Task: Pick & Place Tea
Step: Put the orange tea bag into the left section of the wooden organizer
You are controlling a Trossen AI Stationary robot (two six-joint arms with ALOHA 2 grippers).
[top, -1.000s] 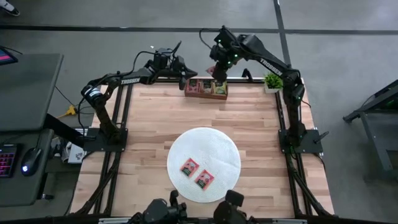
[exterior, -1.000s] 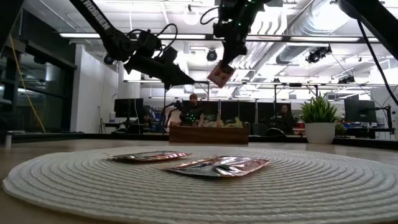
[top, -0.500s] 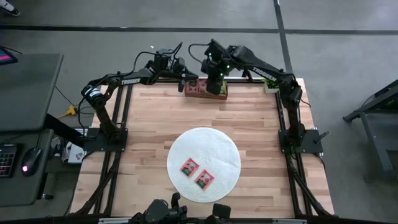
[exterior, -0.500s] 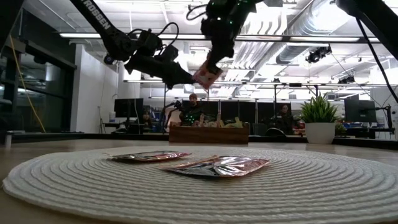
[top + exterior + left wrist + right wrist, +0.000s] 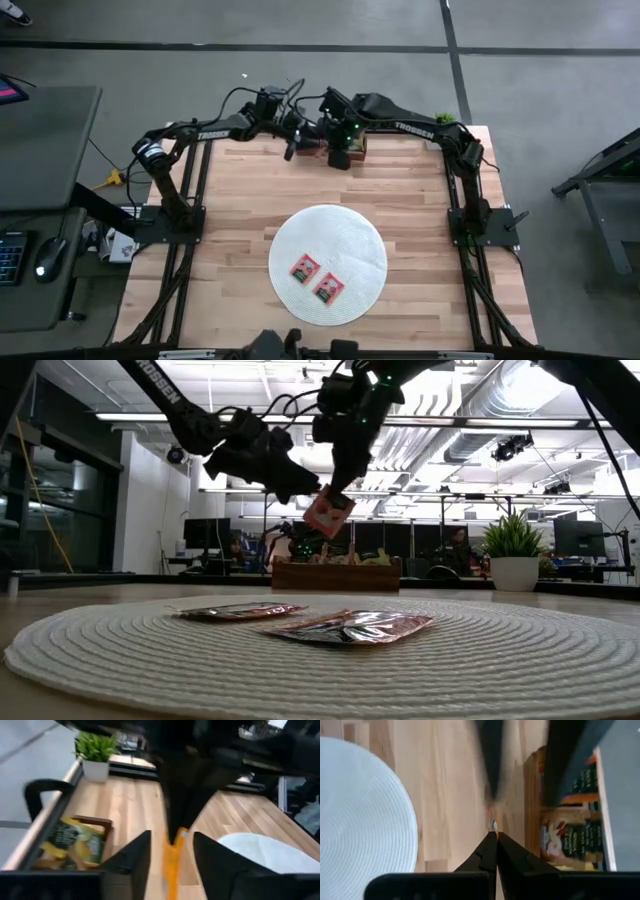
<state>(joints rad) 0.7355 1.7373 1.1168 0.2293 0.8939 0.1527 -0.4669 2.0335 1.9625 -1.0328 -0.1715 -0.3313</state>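
While R gripper [image 5: 335, 495] pinches 1 tea packet [image 5: 327, 515] above tray [image 5: 337, 576], L gripper [image 5: 171, 851] fingers apart.

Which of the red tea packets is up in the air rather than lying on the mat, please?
The red packet pinched in the right gripper above the wooden tray; the other two lie flat on the white mat.

1. You see a bench [image 5: 240, 200] of pale wood planks, striped light and tan.
2. The round mat [image 5: 352, 232] is white with a ringed woven pattern.
3. Two tea packets [image 5: 305, 268] on it are red with dark central labels.
4. The tray [image 5: 102, 822] is brown; its packets [image 5: 75, 842] show yellow and green.
5. Both arms are black, and the potted plant [image 5: 513, 538] is green in a white pot.
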